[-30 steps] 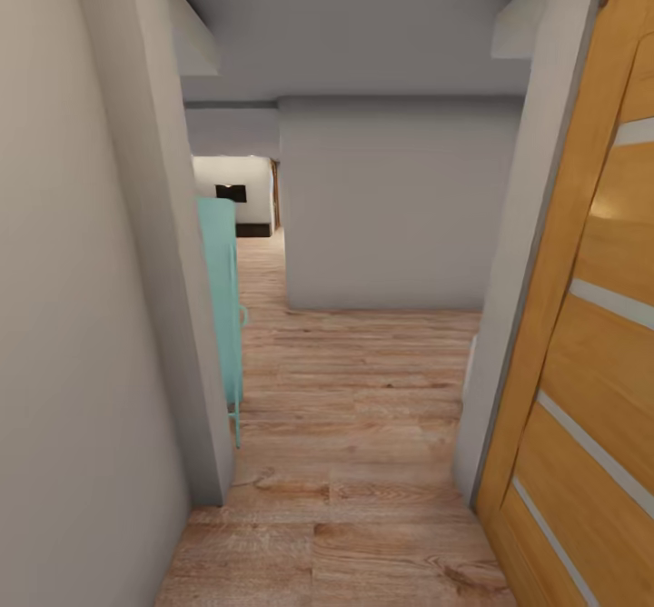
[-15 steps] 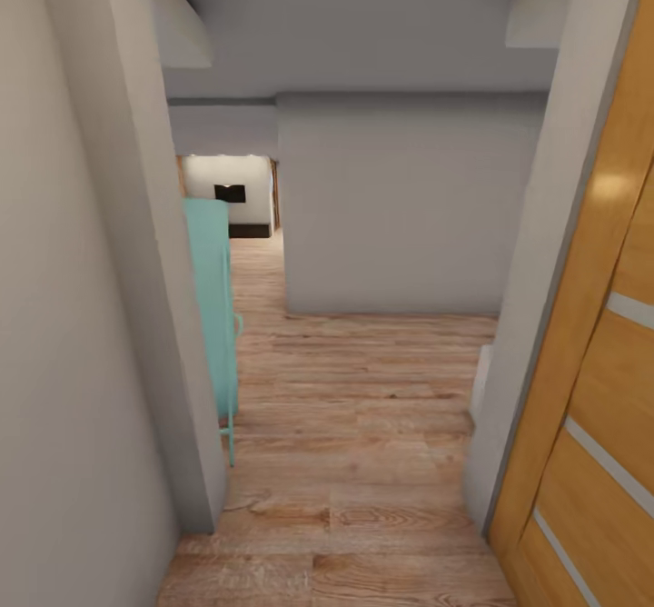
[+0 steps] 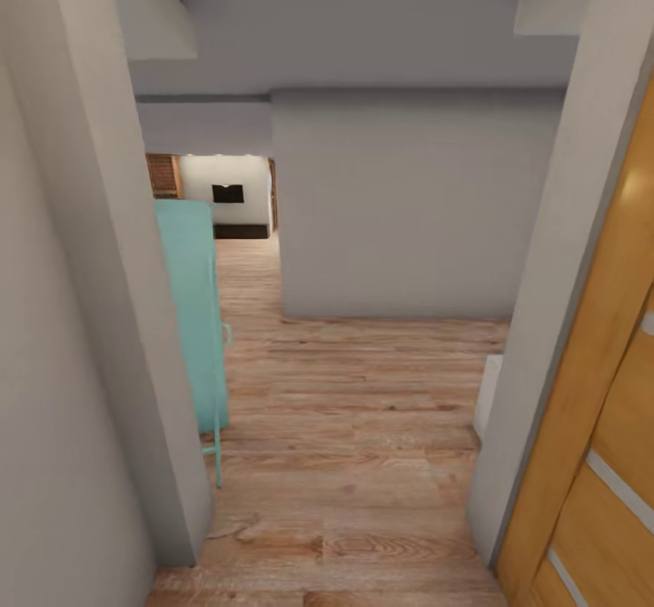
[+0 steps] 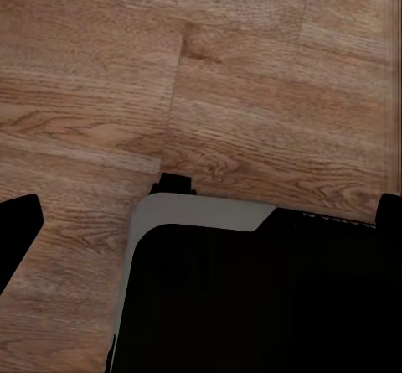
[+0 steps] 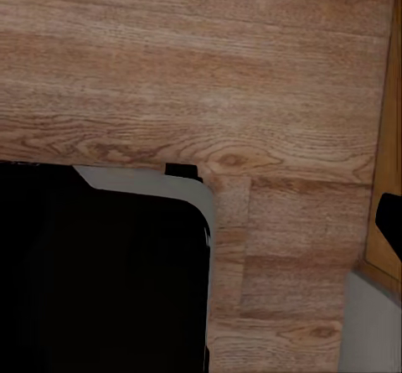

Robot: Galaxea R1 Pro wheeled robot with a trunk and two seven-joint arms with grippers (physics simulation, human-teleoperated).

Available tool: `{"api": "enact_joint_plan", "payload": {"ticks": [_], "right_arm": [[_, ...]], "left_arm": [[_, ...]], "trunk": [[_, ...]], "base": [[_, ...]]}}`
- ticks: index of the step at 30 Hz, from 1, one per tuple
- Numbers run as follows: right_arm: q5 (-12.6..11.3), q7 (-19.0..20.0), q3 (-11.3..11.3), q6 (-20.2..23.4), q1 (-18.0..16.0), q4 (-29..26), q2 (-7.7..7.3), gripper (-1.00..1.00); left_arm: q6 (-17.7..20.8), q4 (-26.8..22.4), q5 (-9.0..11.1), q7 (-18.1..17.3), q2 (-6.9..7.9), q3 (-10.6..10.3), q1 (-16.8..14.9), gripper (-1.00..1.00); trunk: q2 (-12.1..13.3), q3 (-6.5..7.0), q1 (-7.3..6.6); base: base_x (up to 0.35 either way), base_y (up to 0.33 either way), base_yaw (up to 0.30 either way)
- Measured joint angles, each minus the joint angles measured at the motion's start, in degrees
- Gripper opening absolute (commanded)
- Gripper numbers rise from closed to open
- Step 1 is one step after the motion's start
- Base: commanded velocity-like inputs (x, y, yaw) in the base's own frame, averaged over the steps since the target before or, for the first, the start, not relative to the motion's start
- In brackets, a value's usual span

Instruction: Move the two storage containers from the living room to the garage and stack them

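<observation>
Currently, my left gripper (image 4: 201,209) shows in the left wrist view as two black fingertips, one at each side edge, well apart: the jaws are spread and hold nothing. My right gripper shows in the right wrist view as a single black fingertip (image 5: 390,220) at the edge; I cannot tell whether it is spread or pressed together. Both wrist cameras look down on my dark base with its pale grey rim (image 4: 201,214) over the light wood-plank floor (image 5: 167,80).

In the head view, I stand in a doorway. At 9 o'clock is a grey wall edge (image 3: 118,316); at 3 o'clock, a matching wall edge and an orange wooden door (image 3: 604,462) with pale stripes. At 10 o'clock, a turquoise ironing board with thin legs stands just behind the left wall. At 12 o'clock, a plain grey wall (image 3: 409,207) faces me across the plank floor. At 11 o'clock, a passage leads to a far white wall with a dark rectangle (image 3: 227,193).
</observation>
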Motion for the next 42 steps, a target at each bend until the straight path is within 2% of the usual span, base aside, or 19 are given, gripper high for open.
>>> {"api": "enact_joint_plan", "payload": {"ticks": [11,42], "right_arm": [[-0.1,0.0,0.1,0.0,0.0,0.0,0.00,1.00],[-0.2,-0.3,0.0,0.0,0.0,0.0,0.09,1.00]], "left_arm": [[0.0,0.0,0.0,0.0,0.08,0.0,0.0,1.00],[-0.1,0.0,0.0,0.0,0.05,0.0,0.0,1.00]], "trunk": [[0.0,0.00,0.00],[0.0,0.00,0.00]], "base": [[0.306,-0.147,0.000],[0.326,-0.003,0.000]]}}
